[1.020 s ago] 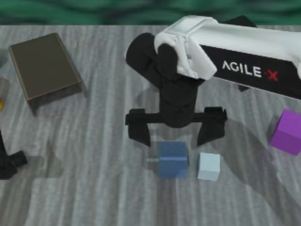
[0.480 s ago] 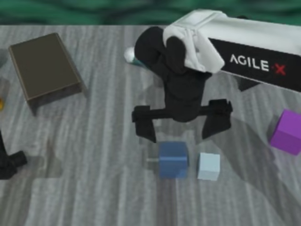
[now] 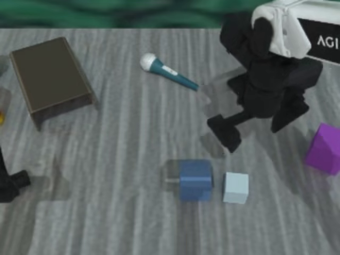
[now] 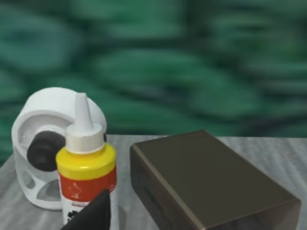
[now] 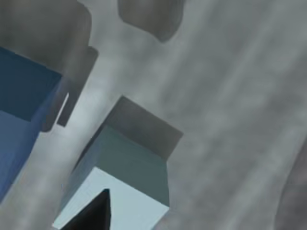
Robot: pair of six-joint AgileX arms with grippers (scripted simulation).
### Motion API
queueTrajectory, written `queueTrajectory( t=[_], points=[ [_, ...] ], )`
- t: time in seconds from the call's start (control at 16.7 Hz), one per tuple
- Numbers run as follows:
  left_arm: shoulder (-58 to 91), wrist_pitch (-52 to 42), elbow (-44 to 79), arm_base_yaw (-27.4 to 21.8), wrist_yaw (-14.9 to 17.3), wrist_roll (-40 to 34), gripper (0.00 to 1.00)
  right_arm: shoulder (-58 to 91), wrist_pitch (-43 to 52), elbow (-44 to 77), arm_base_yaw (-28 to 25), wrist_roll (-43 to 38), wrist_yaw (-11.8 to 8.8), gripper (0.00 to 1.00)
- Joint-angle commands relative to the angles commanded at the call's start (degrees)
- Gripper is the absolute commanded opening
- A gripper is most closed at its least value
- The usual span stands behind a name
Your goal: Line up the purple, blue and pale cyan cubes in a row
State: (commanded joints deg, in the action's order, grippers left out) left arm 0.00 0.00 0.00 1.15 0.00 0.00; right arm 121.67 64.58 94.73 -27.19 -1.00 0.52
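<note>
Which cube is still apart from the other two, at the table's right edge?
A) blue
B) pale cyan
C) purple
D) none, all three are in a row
C: the purple cube sits alone at the right edge, while the blue cube and pale cyan cube sit side by side near the middle; the right gripper hangs open between the two groups.

Matte plain cubes on a grey wood-grain table.
</note>
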Motion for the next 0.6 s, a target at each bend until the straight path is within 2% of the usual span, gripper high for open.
queueTrajectory(
  t=[0.36, 0.6],
  points=[
    [0.0, 0.0, 0.0, 0.0, 0.0, 0.0, 1.0, -3.36, -1.7, -6.51, 12.49, 35.43, -0.14, 1.0],
    [0.0, 0.0, 0.0, 0.0, 0.0, 0.0, 1.0, -6.32, -3.48, -9.84, 19.05, 51.39, -0.29, 1.0]
  ],
)
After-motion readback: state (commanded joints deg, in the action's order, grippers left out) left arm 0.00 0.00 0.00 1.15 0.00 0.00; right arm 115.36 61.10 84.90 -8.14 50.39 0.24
